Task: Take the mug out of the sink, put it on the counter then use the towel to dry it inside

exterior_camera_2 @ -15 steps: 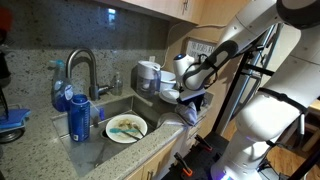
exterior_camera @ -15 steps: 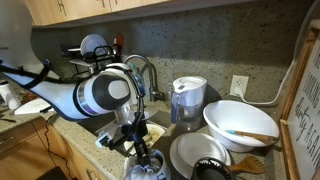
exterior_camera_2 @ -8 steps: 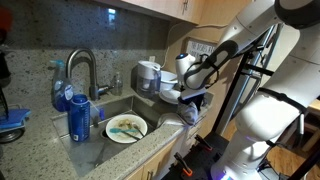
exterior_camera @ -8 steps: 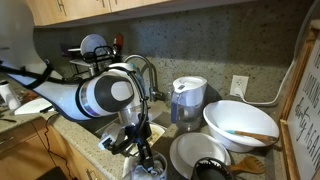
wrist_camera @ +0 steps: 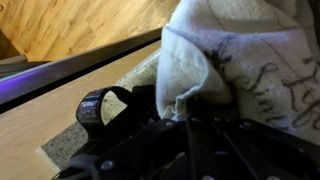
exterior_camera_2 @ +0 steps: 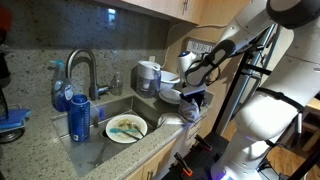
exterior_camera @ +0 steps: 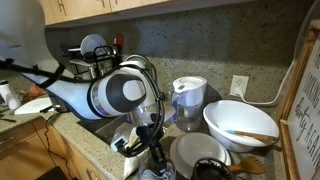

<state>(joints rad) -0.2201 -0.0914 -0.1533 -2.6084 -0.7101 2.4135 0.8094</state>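
My gripper (wrist_camera: 190, 100) is shut on a bunched white towel with dark script print (wrist_camera: 235, 50), which fills most of the wrist view. In both exterior views the gripper (exterior_camera: 152, 152) (exterior_camera_2: 192, 100) points down over the counter's front edge beside the sink, and the towel (exterior_camera: 155, 172) (exterior_camera_2: 190, 113) hangs under it. A white rounded shape (exterior_camera: 122, 138) just beside the gripper is cloth draped over the counter edge. It is partly hidden by the arm.
The sink (exterior_camera_2: 150, 112) holds a dirty plate (exterior_camera_2: 127, 127) and a blue water bottle (exterior_camera_2: 80, 118), with the faucet (exterior_camera_2: 82, 68) behind. On the counter stand a water pitcher (exterior_camera: 188, 100), a large white bowl (exterior_camera: 240, 122), a white plate (exterior_camera: 190, 150) and a black round object (exterior_camera: 208, 170).
The arm has swung along the counter toward the plate and bowl and has risen slightly. The towel stays in the gripper.
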